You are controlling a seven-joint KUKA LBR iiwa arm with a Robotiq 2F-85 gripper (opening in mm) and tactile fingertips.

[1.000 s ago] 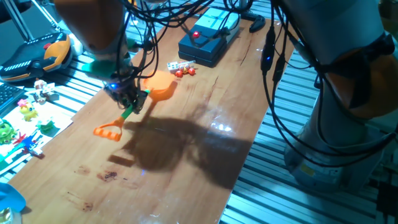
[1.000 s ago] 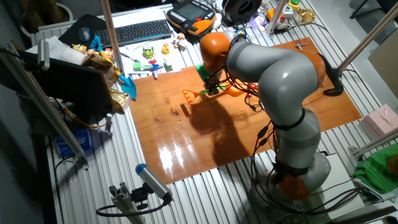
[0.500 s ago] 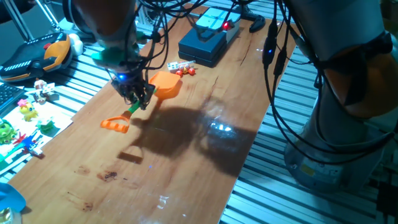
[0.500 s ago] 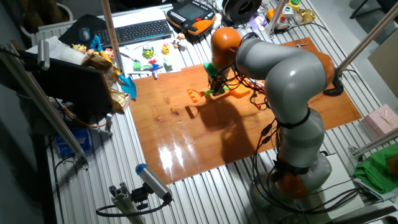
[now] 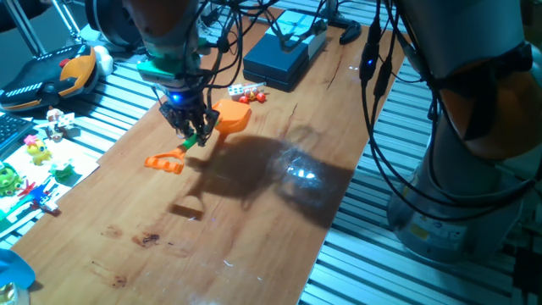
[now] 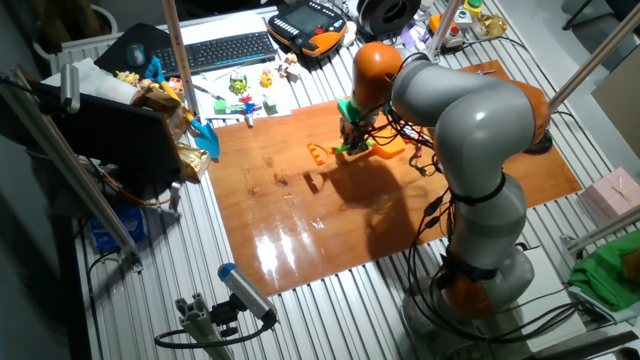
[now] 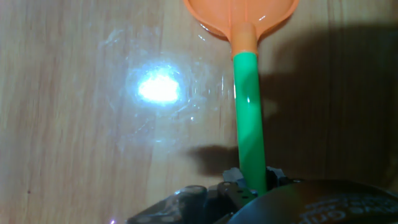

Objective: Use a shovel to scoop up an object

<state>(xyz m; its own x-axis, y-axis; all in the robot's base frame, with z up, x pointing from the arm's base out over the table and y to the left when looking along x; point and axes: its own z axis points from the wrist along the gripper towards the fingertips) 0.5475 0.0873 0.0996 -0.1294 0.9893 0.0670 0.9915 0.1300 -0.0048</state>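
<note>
From my console, the gripper (image 5: 191,131) was pinched on the shovel (image 5: 200,131), fingers clamped on the bright green shaft partway along its length. In the hand view the shaft (image 7: 250,118) ran straight up from the gripper base to the orange blade (image 7: 241,15), which sat over bare wood. The shovel hung above the worktop (image 5: 254,212), its shadow lying apart from it on the wood. The orange loop end (image 5: 163,162) pointed toward the near edge, lower than the blade (image 5: 230,117). I noted the object (image 5: 235,90), a small white cube, resting on the worktop just beyond the blade. Tiny red pieces (image 5: 251,97) lay beside it, with a dark blue box (image 5: 279,58) behind.
</note>
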